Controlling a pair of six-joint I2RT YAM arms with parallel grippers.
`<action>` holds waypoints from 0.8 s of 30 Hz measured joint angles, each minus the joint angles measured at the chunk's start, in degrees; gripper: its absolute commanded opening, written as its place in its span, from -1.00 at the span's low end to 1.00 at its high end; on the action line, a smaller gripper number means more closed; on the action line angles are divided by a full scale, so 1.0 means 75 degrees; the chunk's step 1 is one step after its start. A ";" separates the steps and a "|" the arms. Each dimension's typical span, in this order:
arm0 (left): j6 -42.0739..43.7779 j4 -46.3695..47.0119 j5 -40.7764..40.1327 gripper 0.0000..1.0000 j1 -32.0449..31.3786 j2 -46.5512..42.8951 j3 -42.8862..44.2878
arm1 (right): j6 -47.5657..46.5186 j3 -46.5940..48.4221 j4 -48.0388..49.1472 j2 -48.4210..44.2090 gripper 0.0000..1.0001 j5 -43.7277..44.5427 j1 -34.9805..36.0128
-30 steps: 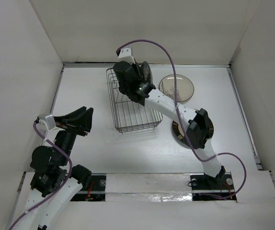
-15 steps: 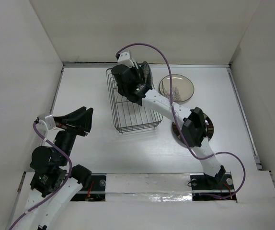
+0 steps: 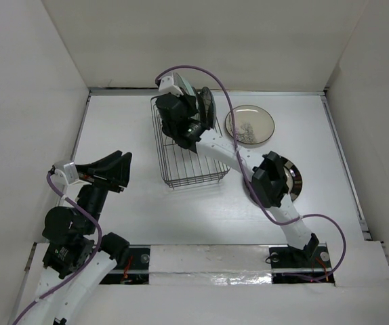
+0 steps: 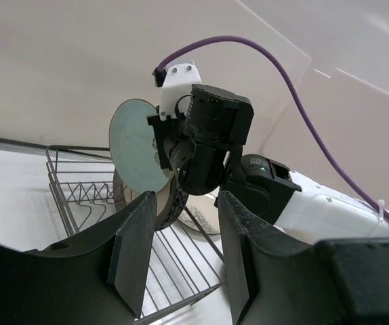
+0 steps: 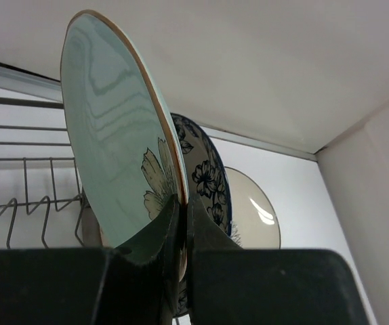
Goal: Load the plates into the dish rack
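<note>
My right gripper (image 5: 183, 203) is shut on the lower rim of the pale green plate (image 5: 113, 149), holding it upright over the back of the dish rack (image 3: 181, 166). From above, the right gripper (image 3: 189, 103) hangs over the rack's far end. The black-white patterned plate (image 5: 211, 179) stands upright in the rack just behind the green one. A beige edge shows beside it in the left wrist view (image 4: 146, 200). The cream branch-motif plate (image 3: 249, 124) lies flat on the table right of the rack. My left gripper (image 3: 116, 169) is open and empty, left of the rack.
A dark-rimmed plate (image 3: 293, 177) lies on the table partly under my right arm's elbow. The rack's near tines (image 5: 25, 196) stand bare. White walls enclose the table on the left, back and right. A purple cable (image 3: 201, 68) loops above the right wrist.
My right gripper has come down a little with the green plate over the rack's back end, and its elbow followed. The left arm has not moved.
</note>
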 measured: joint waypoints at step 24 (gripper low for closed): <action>0.0000 -0.0015 -0.0009 -0.24 -0.0038 0.0003 0.0000 | 0.2218 -0.0047 -0.1565 0.0565 -1.00 0.0017 0.0029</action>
